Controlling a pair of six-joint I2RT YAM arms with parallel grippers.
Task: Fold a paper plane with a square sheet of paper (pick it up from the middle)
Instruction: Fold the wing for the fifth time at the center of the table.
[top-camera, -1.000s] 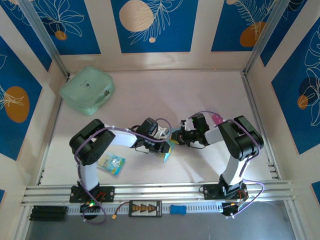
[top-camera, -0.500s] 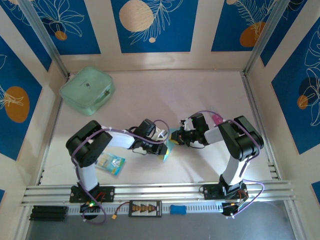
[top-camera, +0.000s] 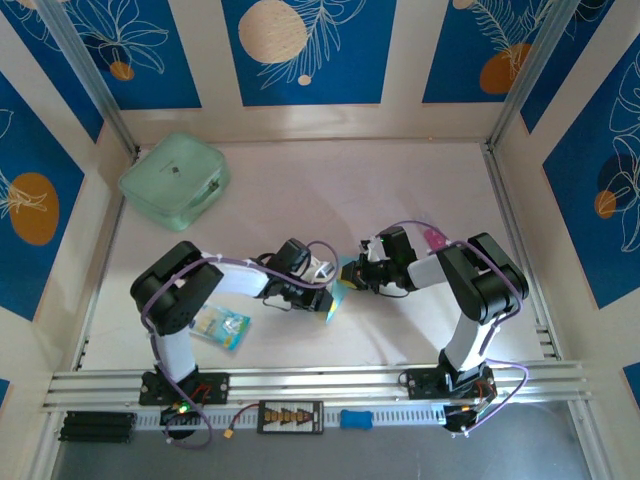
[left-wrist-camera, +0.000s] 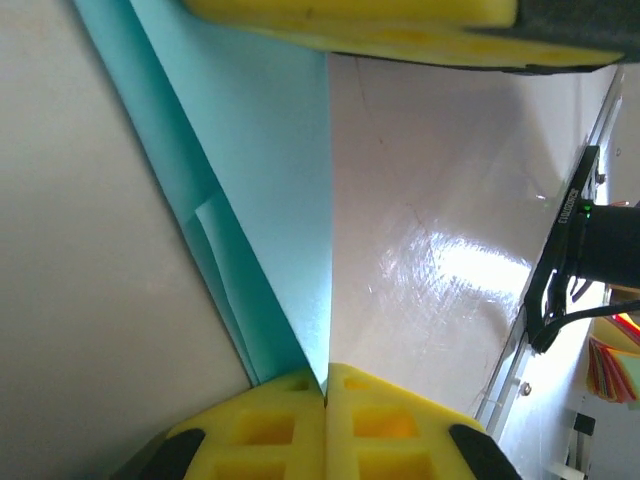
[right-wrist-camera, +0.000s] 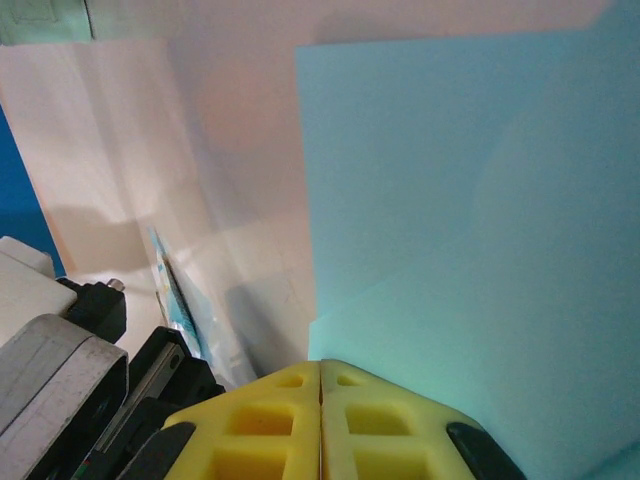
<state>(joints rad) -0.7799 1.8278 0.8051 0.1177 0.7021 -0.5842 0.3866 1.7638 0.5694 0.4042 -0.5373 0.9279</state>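
Light-blue paper sheet (top-camera: 338, 291), partly folded, is held just below the centre of the top view, between my two arms. My left gripper (left-wrist-camera: 325, 388) is clamped on its creased end. My right gripper (right-wrist-camera: 320, 378) is shut and presses on a flat layer of the sheet (right-wrist-camera: 450, 200).

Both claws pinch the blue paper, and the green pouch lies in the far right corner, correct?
No, the top view shows the green pouch in the far left corner. Only the left claw pinches the blue paper; the right claw is shut and presses on it.
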